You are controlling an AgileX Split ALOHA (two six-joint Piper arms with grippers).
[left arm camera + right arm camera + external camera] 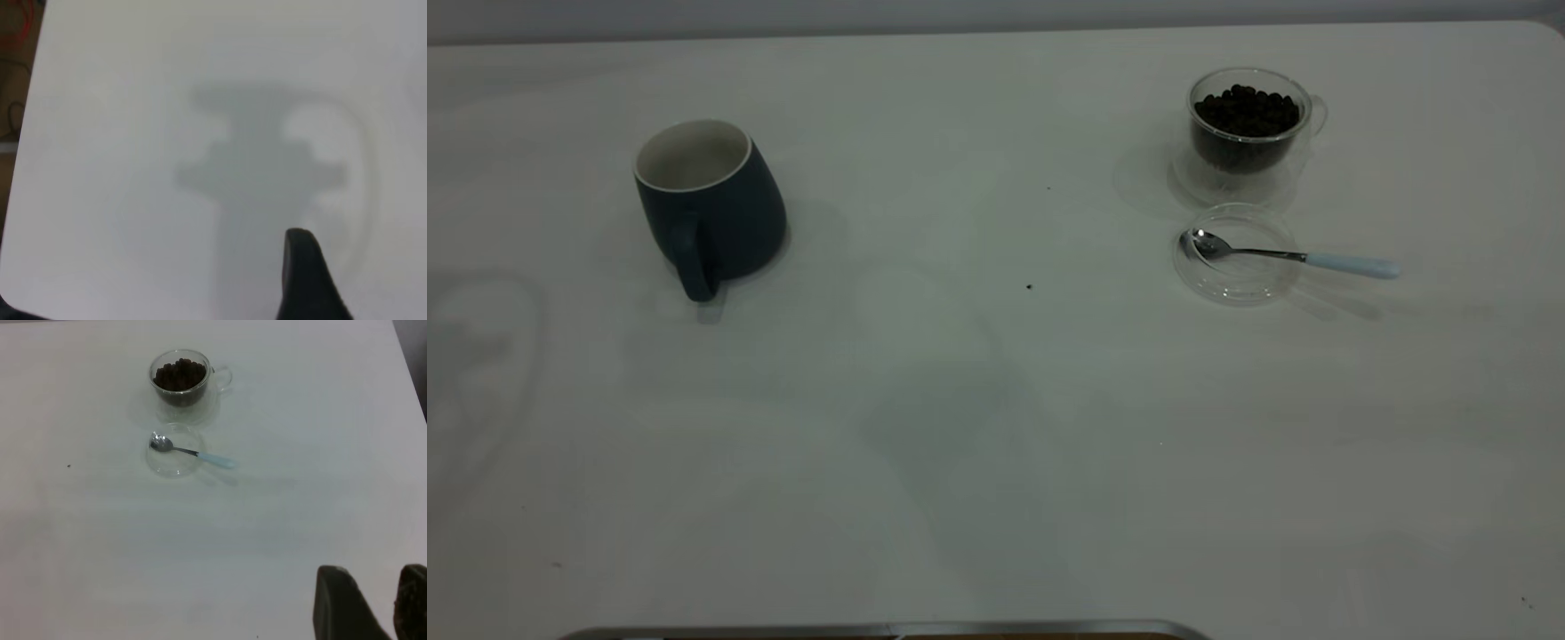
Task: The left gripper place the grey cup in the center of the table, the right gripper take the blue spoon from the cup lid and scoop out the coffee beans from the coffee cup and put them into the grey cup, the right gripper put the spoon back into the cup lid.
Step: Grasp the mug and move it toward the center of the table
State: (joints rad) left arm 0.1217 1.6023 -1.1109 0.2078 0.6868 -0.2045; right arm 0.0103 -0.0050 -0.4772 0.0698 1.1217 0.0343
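Note:
The grey cup (710, 206) stands upright at the left of the table (996, 462), its handle toward the near side. At the far right is the coffee cup (1249, 133) (181, 383), filled with coffee beans (1247, 109) (179, 375). Just in front of it lies the cup lid (1238, 256) (173, 459). The blue spoon (1294, 257) (193, 453) rests with its bowl in the lid and its handle pointing right. The right gripper (375, 597) is open and empty, well away from the lid. The left gripper (347, 287) hangs over bare table, with no cup in its view.
A metal strip (889, 630) runs along the near edge of the table. A small dark speck dots the middle. In the left wrist view the table edge (23, 153) borders a floor with cables. Neither arm shows in the exterior view.

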